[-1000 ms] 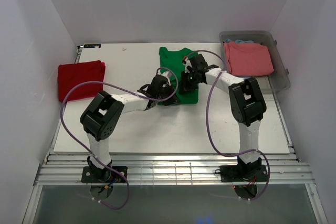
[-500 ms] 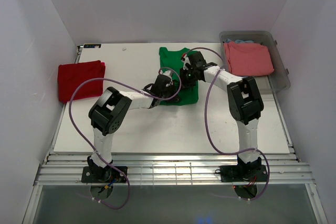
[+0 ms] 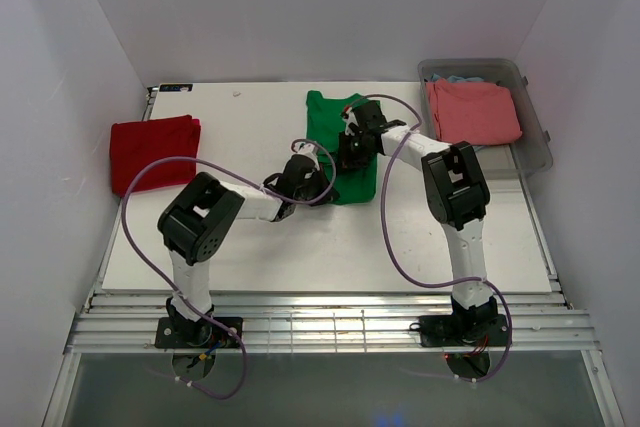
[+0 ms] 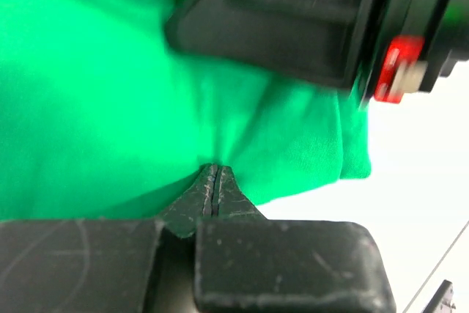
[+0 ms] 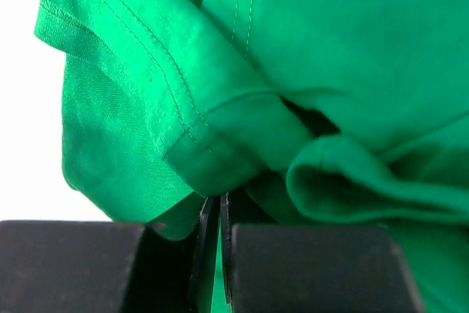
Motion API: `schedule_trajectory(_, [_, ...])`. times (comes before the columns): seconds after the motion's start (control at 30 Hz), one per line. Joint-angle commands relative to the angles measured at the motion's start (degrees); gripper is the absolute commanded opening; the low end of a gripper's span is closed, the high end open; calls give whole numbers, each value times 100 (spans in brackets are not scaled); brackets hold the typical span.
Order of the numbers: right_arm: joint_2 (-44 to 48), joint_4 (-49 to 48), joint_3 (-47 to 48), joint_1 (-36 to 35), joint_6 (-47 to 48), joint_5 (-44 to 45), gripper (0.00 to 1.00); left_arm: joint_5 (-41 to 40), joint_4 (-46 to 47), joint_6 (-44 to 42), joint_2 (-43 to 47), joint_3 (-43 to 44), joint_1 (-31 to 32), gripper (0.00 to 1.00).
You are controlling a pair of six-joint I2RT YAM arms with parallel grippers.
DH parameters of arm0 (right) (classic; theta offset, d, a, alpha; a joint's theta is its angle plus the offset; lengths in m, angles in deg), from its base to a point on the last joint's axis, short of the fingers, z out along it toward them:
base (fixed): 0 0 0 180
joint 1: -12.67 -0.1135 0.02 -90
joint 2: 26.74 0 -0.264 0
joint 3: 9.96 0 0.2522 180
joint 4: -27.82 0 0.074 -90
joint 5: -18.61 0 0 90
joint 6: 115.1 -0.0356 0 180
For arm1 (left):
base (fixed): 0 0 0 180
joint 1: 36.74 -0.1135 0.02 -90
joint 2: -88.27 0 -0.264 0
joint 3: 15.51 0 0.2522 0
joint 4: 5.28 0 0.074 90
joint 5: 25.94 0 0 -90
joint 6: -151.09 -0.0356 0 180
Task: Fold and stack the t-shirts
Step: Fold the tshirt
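Observation:
A bright green t-shirt [image 3: 328, 122] lies partly folded at the table's back middle. My left gripper [image 3: 303, 180] is shut on its near left edge, and the cloth puckers at the tips [image 4: 213, 168]. My right gripper [image 3: 352, 147] is over the shirt's middle, shut on a hemmed fold [image 5: 213, 199] with green cloth between the fingers. In the left wrist view the green t-shirt [image 4: 95, 100] fills the frame under the right gripper's black body [image 4: 293, 20]. A deep red t-shirt [image 3: 152, 150] lies folded at the left. A salmon-pink t-shirt [image 3: 470, 112] rests in the bin on a light blue one [image 3: 460, 78].
The clear plastic bin [image 3: 540, 152] stands at the back right, over the white board's corner. The white board [image 3: 300, 247] spans the table in front of the arms. White walls close in on three sides. Both arms' purple cables loop over the board's near half.
Both grippers have shifted a little to the left with the green cloth held. The left arm's elbow swung right and back again. The shirt's lower edge has drawn in narrower.

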Motion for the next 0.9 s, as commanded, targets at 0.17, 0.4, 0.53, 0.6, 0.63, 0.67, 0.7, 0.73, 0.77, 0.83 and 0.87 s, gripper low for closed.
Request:
schedule_trajectory(0.17, [-102,-107,367,53,40,449,8,16,-587,264,385,-1411,174,0])
schedule_trajectory(0.4, [-329,-71,982,220,-39,774,8,112,-490,353,359,-1887,658,0])
schedule_trajectory(0.53, [-383,-177,1281,255,-4,1327,8,165,-490,370,307,-1931,842,0])
schedule_trajectory(0.6, [-365,-256,1431,273,31,1678,8,165,-499,353,333,-1914,939,0])
schedule_trajectory(0.63, [-348,-343,1483,273,57,1776,8,156,-499,361,359,-1914,974,0])
schedule_trajectory(0.67, [-295,-396,1545,264,84,1846,8,130,-499,353,385,-1905,1018,0])
schedule_trajectory(0.7, [-260,-458,1572,273,145,1960,8,121,-508,353,473,-1914,1036,0])
schedule_trajectory(0.73, [-216,-580,1572,273,171,1996,8,112,-508,344,526,-1914,1045,0])
schedule_trajectory(0.77, [-103,-633,1572,273,198,1996,8,104,-525,335,570,-1914,1054,0])
schedule_trajectory(0.83, [38,-774,1528,273,286,2216,8,86,-560,335,824,-1905,1054,0])
schedule_trajectory(0.87, [213,-809,1493,273,312,2199,8,69,-586,335,938,-1896,1054,0])
